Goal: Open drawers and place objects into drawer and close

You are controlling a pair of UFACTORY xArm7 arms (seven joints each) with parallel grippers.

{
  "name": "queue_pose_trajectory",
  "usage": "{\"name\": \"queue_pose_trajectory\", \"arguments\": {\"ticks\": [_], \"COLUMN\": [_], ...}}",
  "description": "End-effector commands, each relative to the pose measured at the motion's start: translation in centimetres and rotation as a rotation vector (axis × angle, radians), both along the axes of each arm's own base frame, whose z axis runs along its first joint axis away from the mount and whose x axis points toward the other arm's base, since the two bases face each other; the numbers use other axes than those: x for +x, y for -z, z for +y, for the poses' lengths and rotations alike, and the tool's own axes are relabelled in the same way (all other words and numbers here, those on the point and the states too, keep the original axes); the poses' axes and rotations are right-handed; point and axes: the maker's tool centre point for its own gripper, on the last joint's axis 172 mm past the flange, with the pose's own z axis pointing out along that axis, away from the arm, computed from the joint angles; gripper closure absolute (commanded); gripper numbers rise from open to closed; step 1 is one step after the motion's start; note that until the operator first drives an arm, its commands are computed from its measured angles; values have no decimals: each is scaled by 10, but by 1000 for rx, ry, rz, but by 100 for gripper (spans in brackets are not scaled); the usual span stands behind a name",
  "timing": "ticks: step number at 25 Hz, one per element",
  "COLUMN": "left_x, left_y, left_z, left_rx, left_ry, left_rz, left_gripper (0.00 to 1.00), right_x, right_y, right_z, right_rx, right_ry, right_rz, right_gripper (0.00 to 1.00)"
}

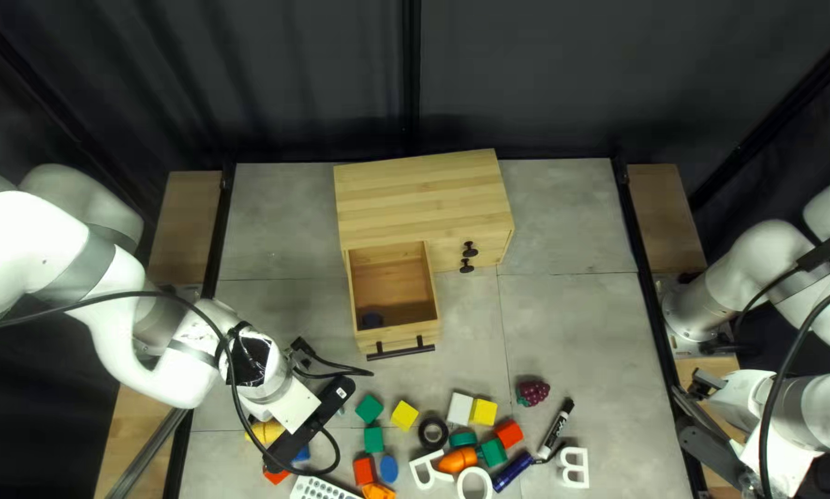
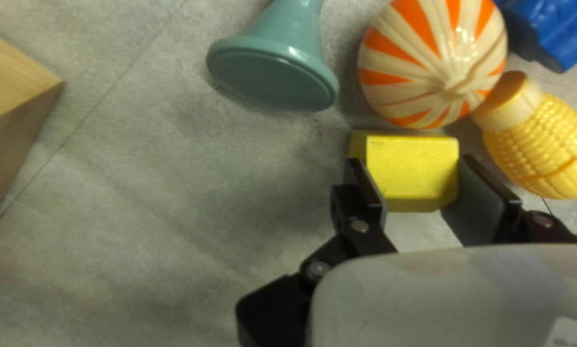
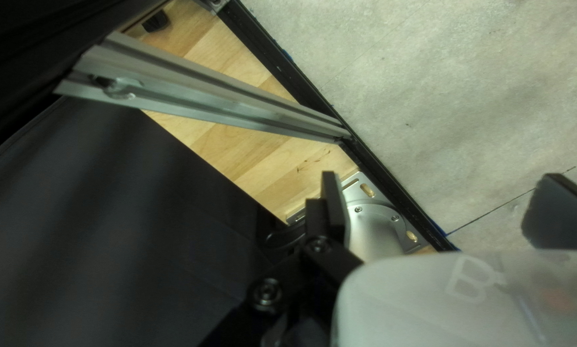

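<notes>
A wooden drawer cabinet (image 1: pixel 424 199) stands at the back with its left drawer (image 1: pixel 392 334) pulled out; a dark round object (image 1: pixel 371 320) lies inside. Two dark knobs mark its closed right side. My left gripper (image 1: pixel 311 427) is low, front-left of that drawer, its fingertips hidden from above. In the left wrist view my left gripper (image 2: pixel 413 177) is shut on a yellow block (image 2: pixel 411 168), with a finger against either side. My right gripper (image 1: pixel 710 453) hangs by the table's right edge; in its wrist view the right gripper (image 3: pixel 436 205) stands wide open and empty.
Near the left gripper lie a teal flared object (image 2: pixel 272 74), a striped ball (image 2: pixel 433 61), toy corn (image 2: pixel 545 148) and a blue object (image 2: pixel 551 29). Several blocks, white letters, a black ring (image 1: pixel 432 431), a marker (image 1: pixel 555 428) and grapes (image 1: pixel 532 393) spread over the front.
</notes>
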Motion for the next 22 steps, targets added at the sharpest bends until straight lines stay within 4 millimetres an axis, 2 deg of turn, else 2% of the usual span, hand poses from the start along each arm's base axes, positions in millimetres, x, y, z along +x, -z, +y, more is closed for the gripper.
{"name": "queue_pose_trajectory", "arguments": {"ticks": [1, 3, 6, 8, 12, 14, 16, 18, 20, 21, 22], "left_x": [29, 51, 76, 101, 137, 151, 162, 170, 175, 177, 180], "left_y": [-47, -75, -101, -123, -152, -159, -157, -145, -134, -131, -127], "left_z": [6, 6, 10, 24, 56, 69, 87, 119, 139, 143, 150], "left_rx": [38, 61, 95, 136, 212, 249, 283, 320, 334, 336, 341], "left_ry": [-36, -58, -88, -129, -197, -216, -240, -285, -328, -341, -369], "left_rz": [-27, -39, -58, -92, -172, -216, -243, -280, -322, -335, -356], "left_gripper": [100, 100, 100, 100, 100, 100, 100, 100, 94, 72, 21], "right_x": [0, 0, 0, 0, 0, 0, 0, 0, 0, 0, 0], "right_y": [0, 0, 0, 0, 0, 0, 0, 0, 0, 0, 0], "right_z": [0, 0, 0, 0, 0, 0, 0, 0, 0, 0, 0], "right_rx": [0, 0, 0, 0, 0, 0, 0, 0, 0, 0, 0], "right_ry": [0, 0, 0, 0, 0, 0, 0, 0, 0, 0, 0], "right_rz": [0, 0, 0, 0, 0, 0, 0, 0, 0, 0, 0], "right_gripper": [0, 0, 0, 0, 0, 0, 0, 0, 0, 0, 0]}}
